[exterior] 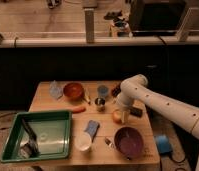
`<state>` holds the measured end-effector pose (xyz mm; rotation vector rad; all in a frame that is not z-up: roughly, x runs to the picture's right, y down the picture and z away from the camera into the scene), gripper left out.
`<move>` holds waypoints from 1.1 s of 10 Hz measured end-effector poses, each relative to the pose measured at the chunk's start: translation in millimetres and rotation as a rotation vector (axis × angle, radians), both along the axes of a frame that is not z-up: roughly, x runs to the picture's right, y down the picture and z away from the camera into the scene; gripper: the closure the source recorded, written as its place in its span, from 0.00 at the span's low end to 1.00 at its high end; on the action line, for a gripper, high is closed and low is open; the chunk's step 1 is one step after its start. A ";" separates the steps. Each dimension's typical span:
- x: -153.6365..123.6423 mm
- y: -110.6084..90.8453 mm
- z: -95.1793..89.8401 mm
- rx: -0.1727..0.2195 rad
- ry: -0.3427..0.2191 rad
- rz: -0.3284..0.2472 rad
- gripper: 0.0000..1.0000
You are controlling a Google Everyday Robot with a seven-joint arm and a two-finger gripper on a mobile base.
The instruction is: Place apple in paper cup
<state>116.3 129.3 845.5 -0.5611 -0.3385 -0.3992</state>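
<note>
Hand (122,118): at the end of the white arm, which reaches in from 3 o'clock and bends straight down onto the desk (45,104). It sits low, right against the apple (116,116). Cannot tell how far the hand is open, or whether it has hold of the fruit; the wrist covers the contact.

Judgement on posture: a vertical, top-down approach suits a round fruit and keeps the arm clear of the metal cup (99,103) and blue-grey cup (102,91) standing at about 11 o'clock from the apple.

Apple: on the desk, just right of centre, about 3 o'clock. Small, round, yellow-orange, with a faint reddish side. The right part is hidden by the hand.

Paper cup (83,142): white, upright, mouth up, at 8 o'clock from the apple, well apart. It stands near the front edge, between the green tray (38,113) and the purple bowl (129,142). A blue cloth (92,127) lies just above it, roughly on the line from apple to cup.

Judgement: grasp step; transfer not yet made. Fit in the cup looks tight.
</note>
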 end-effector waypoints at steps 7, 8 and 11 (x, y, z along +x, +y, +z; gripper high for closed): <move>-8.1 2.3 7.5 -0.004 -0.030 -0.018 0.24; -8.3 2.3 8.1 -0.004 -0.032 -0.019 0.26; -10.2 2.0 10.1 -0.001 -0.043 -0.022 0.41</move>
